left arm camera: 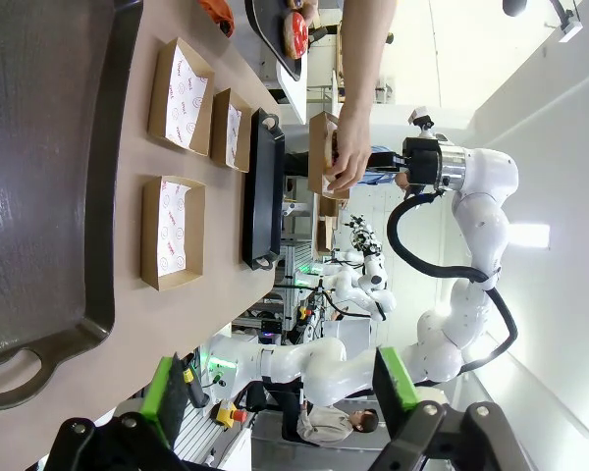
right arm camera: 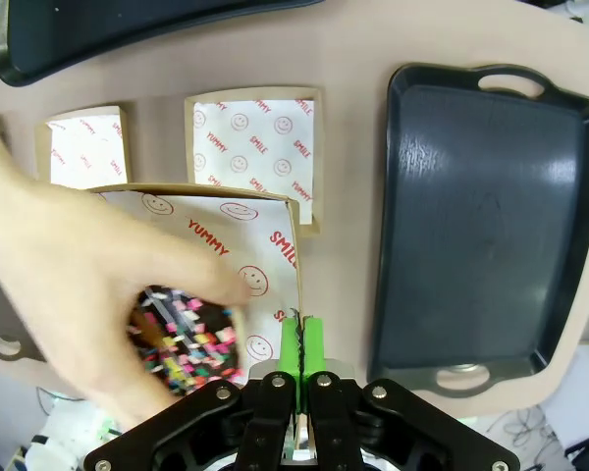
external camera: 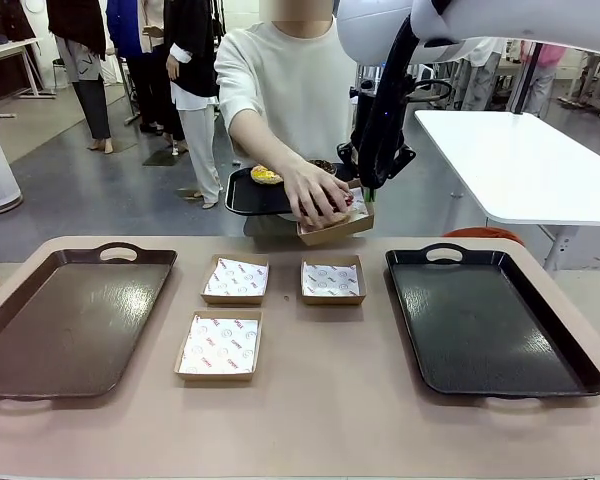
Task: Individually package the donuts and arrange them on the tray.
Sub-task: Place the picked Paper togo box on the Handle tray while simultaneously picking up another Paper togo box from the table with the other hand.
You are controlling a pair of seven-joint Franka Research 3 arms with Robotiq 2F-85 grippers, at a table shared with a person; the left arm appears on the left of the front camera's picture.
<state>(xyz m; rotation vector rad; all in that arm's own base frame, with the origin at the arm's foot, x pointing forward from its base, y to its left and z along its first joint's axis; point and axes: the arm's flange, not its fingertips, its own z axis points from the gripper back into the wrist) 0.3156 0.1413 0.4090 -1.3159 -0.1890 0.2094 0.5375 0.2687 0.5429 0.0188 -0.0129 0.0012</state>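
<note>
My right gripper (right arm camera: 300,345) is shut on the rim of a brown cardboard box (right arm camera: 231,265) lined with printed white paper, holding it in the air over the table. The person's hand (external camera: 316,194) lowers a dark donut with coloured sprinkles (right arm camera: 187,339) into that box. The person's other arm holds a small black tray (external camera: 248,196) carrying the yellow-iced donut (external camera: 266,175) and a dark donut (external camera: 323,165); the red-iced donut (left arm camera: 294,34) lies there too. My left gripper (left arm camera: 280,392) is open with nothing between its fingers, back from the table.
Three paper-lined boxes (external camera: 235,278) (external camera: 332,279) (external camera: 218,345) lie in the middle of the table. A brown tray (external camera: 70,320) lies at the left and a black tray (external camera: 485,320) at the right, both bare. People stand in the background.
</note>
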